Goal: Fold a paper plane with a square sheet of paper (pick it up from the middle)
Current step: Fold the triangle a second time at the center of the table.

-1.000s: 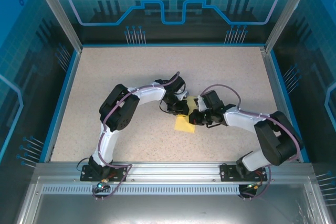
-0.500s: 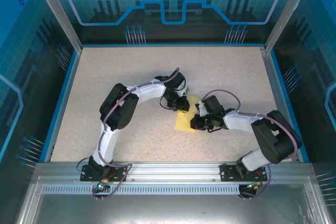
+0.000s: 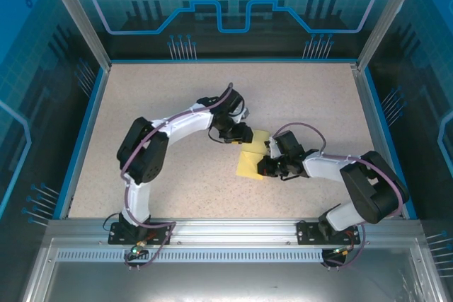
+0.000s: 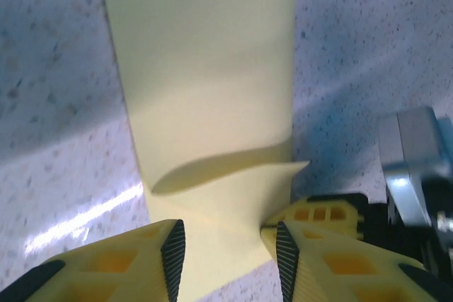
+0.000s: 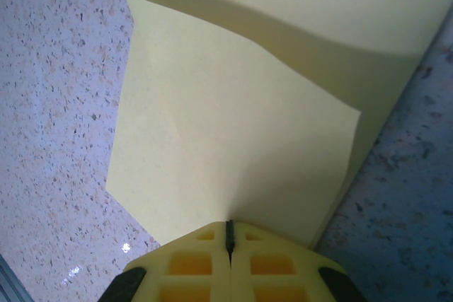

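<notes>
Square sheet of paper point(image 3: 252, 156) is lying near the middle of the speckled table point(image 3: 163, 97), partly folded, between the two grippers in the top view. The left arm is reaching in from the left with its elbow swung out wide, the left gripper point(image 3: 243, 134) hovering at the sheet's far edge. The right arm is stretching low across from the right, the right gripper point(image 3: 263, 167) sitting at the sheet's right edge. Against a second ago, the left elbow is standing further left and its wrist further back — more of the yellow is showing. From the left wrist, the left gripper point(image 4: 228, 247) is holding its fingers point(image 4: 173, 251) spread, the sheet's near end passing between them unpinched, one flap curling up off the table. From the right wrist, the right gripper point(image 5: 228, 235) is showing its fingers pressed together — pinching the edge of the square sheet of paper point(image 5: 233, 139), whose near layer is arching above the far one.
</notes>
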Robot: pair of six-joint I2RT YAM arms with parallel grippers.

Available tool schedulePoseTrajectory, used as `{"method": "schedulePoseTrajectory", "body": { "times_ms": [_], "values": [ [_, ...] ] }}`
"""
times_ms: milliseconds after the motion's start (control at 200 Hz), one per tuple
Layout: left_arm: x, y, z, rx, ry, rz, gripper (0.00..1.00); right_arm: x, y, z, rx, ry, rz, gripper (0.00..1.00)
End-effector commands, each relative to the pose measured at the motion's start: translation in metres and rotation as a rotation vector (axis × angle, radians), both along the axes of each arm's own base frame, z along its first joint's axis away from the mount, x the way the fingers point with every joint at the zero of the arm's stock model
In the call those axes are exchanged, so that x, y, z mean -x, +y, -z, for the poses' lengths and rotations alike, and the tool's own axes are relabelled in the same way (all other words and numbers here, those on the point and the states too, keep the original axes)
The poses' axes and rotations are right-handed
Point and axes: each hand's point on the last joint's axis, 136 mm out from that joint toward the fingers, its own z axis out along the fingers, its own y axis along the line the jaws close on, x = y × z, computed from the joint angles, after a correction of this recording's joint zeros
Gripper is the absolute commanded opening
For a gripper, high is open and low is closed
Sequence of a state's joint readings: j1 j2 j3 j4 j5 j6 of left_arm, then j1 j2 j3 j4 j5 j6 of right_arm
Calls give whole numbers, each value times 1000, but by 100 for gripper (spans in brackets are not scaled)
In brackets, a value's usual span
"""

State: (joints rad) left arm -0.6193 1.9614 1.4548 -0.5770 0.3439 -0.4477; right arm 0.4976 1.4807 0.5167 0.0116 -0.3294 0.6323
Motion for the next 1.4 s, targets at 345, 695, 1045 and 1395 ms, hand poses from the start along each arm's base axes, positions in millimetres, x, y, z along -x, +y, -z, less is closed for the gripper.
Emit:
{"method": "schedulePoseTrajectory", "body": {
  "times_ms": [345, 695, 1045, 1395],
  "values": [
    [25, -16, 41, 74, 34, -75, 41, 26, -9, 21, 29, 90, 8, 2],
    [29, -7, 64, 9, 45, -70, 38, 26, -12, 21, 30, 91, 15, 2],
    [35, 8, 64, -83, 40, -92, 42, 28, -16, 21, 32, 90, 23, 1],
    [38, 18, 62, -128, 40, -127, 42, 28, -16, 20, 24, 90, 24, 1]
  ]
}}
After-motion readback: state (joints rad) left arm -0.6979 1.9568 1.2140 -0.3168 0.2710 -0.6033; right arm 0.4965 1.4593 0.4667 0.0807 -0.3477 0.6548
